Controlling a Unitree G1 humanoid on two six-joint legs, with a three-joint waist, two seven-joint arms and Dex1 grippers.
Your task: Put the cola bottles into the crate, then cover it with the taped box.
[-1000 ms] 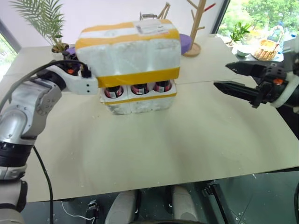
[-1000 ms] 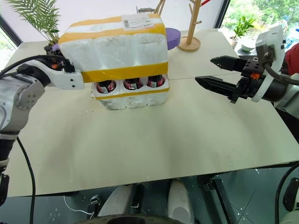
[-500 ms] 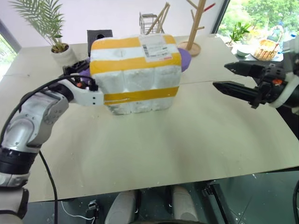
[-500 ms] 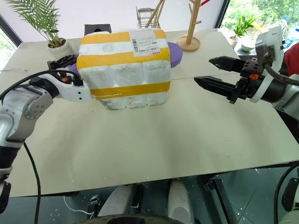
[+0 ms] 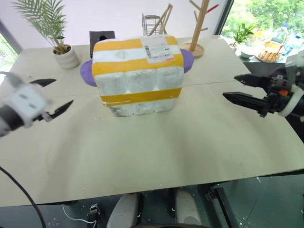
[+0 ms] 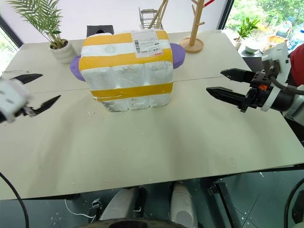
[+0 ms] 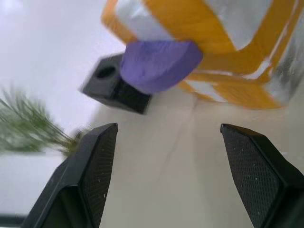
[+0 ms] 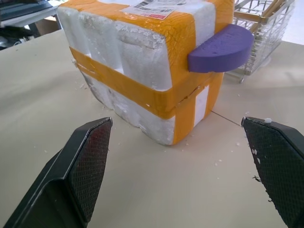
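One taped box [image 6: 126,71], two purple handles [image 6: 176,53], one potted plant [image 6: 61,50], one wire rack [image 6: 149,16].

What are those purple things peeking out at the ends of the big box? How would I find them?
Start at the taped box, the big white foam block with yellow stripes in the middle of the table. Look at its two ends: a flat purple handle sticks out on each. They are the only purple, rounded things there; the black box nearby is square.

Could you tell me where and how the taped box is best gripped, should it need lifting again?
Probably with both grippers, one from each side: the taped box is broad and tall, so close the left gripper and right gripper on the purple handles at its ends.
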